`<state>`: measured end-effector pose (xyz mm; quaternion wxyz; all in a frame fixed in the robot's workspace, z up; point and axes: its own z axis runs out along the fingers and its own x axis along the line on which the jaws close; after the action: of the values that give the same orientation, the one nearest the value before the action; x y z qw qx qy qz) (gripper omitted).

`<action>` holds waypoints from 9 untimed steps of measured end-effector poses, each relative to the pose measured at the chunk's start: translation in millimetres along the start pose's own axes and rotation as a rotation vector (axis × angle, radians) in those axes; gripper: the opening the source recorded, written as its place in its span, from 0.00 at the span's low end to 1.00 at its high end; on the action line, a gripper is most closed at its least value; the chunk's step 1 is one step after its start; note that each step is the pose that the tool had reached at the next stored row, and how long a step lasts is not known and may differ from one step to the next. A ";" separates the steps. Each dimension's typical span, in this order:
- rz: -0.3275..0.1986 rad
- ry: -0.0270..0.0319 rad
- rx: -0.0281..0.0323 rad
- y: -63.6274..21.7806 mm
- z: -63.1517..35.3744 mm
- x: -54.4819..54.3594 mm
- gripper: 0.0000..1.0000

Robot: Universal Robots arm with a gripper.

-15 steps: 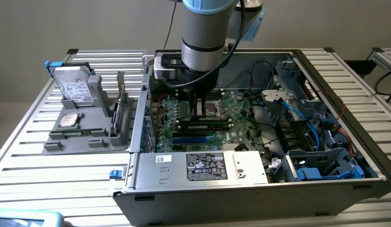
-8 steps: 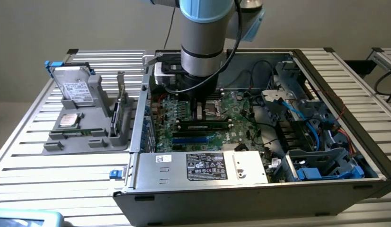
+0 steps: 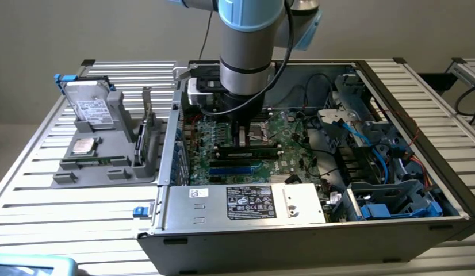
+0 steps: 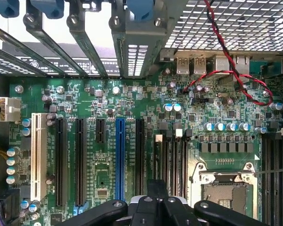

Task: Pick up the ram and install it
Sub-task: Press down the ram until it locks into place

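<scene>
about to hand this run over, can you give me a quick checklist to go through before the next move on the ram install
1. Pincer shut: ok, its fingers are closed.
2. Pincer over the motherboard inside the open computer case: ok in the exterior view.
3. Ram lying along a memory slot just below the pincer: ok, a long dark stick sits there.
4. Ram fully seated and latched: cannot tell.
5. Pincer gripping or merely touching the ram: not gripping; cannot tell if it touches, any contact is hidden.
6. Blue cables away from the pincer: ok, they lie toward the exterior view's right.
</scene>
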<state>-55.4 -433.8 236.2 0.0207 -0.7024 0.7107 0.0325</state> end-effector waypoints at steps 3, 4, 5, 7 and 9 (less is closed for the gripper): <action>0.000 -0.0010 0.0002 -0.1 1.8 0.1 0.11; 0.000 -0.0008 0.0001 -0.1 2.6 0.2 0.11; 0.000 -0.0008 0.0001 -0.1 3.4 0.3 0.11; 0.000 -0.0006 0.0000 -0.1 3.5 0.3 0.11; 0.000 -0.0006 0.0000 -0.1 3.8 0.3 0.11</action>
<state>-55.4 -433.8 232.3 0.0210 -0.7025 0.7107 0.0327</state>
